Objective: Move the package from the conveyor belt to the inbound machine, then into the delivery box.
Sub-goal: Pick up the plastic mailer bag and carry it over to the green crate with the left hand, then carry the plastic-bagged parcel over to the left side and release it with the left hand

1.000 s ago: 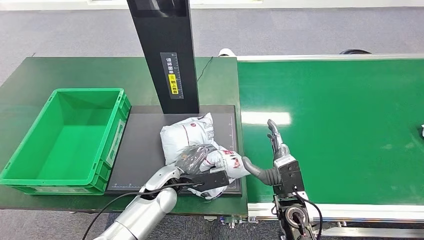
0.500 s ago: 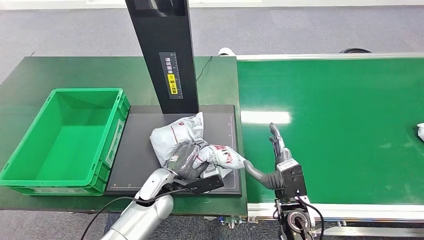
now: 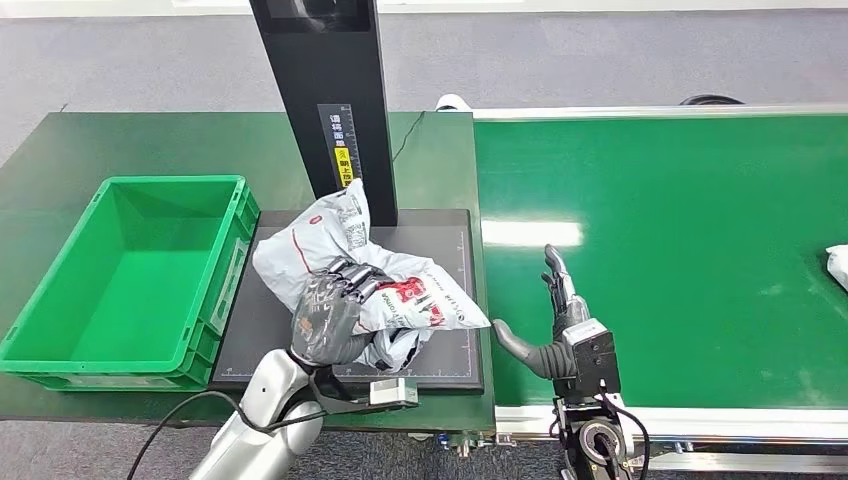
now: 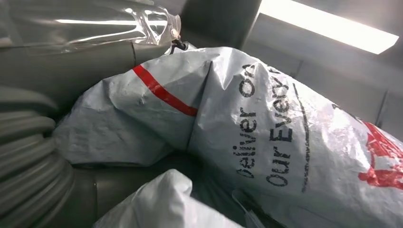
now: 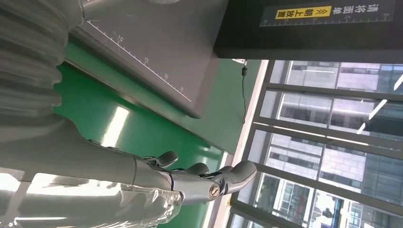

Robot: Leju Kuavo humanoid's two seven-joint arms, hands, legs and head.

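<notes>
A crumpled white package (image 3: pixel 340 265) with red and black print is lifted above the dark scan plate (image 3: pixel 450 360) of the inbound machine. My left hand (image 3: pixel 330 315) grips it from below, fingers wrapped around its middle. Up close in the left wrist view the package (image 4: pixel 247 128) shows a red stripe and black lettering. The green delivery box (image 3: pixel 215 300) stands left of the plate. My right hand (image 3: pixel 555 315) hovers open over the near left edge of the green conveyor belt (image 3: pixel 680 230), fingers straight and thumb out; the right wrist view shows the same hand (image 5: pixel 190 178).
The machine's black post (image 3: pixel 330 100) with a yellow label rises behind the plate, close to the raised package. Another white parcel (image 3: pixel 838 265) lies at the belt's right edge. The box and plate sit on a dark green table (image 3: pixel 120 140).
My left hand has raised the package off the plate and swung it left toward the box, its upper end now near the post. The right hand stayed almost still.
</notes>
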